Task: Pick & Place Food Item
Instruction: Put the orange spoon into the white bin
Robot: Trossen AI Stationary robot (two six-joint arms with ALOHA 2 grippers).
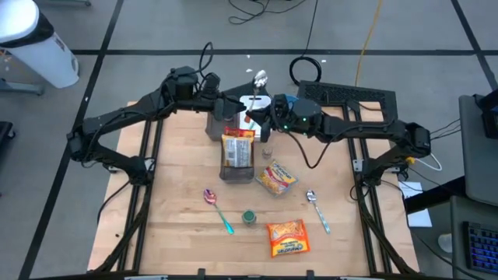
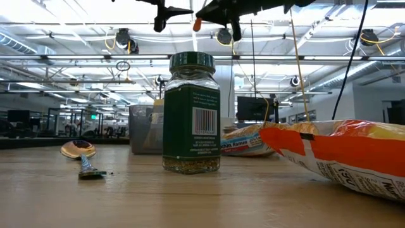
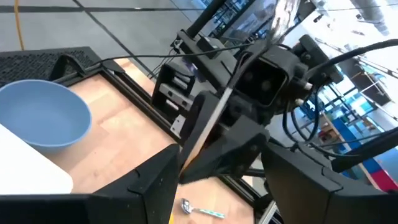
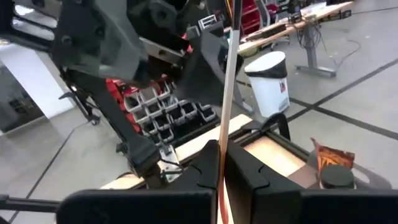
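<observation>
High above the table's far middle, a spoon (image 1: pixel 260 76) with a silver bowl and a thin copper-coloured handle (image 3: pixel 230 87) is held by my right gripper (image 4: pixel 222 168), which is shut on it. My left gripper (image 3: pixel 217 193) faces it from the table's left and is open. Its fingers stop just short of the handle. On the table lie a snack bag in a grey bin (image 1: pixel 236 150), two more snack bags (image 1: pixel 276 177) (image 1: pixel 286 237) and a green-lidded spice jar (image 2: pixel 191 114). My right gripper pinches the lower part of the spoon's handle (image 4: pixel 222 140) between its two fingers. They come level from the table's right and lie across the handle. The spoon is lifted clear and stands tilted, with its bowl (image 3: pixel 283 15) up and toward the far edge.
A blue bowl (image 3: pixel 40 118) and a white board (image 1: pixel 253 101) sit at the far middle under the arms. A pink-bowled spoon (image 1: pixel 218 208) and a silver spoon (image 1: pixel 317 210) lie toward the near side. A keyboard (image 1: pixel 350 95) lies beyond the table's near right.
</observation>
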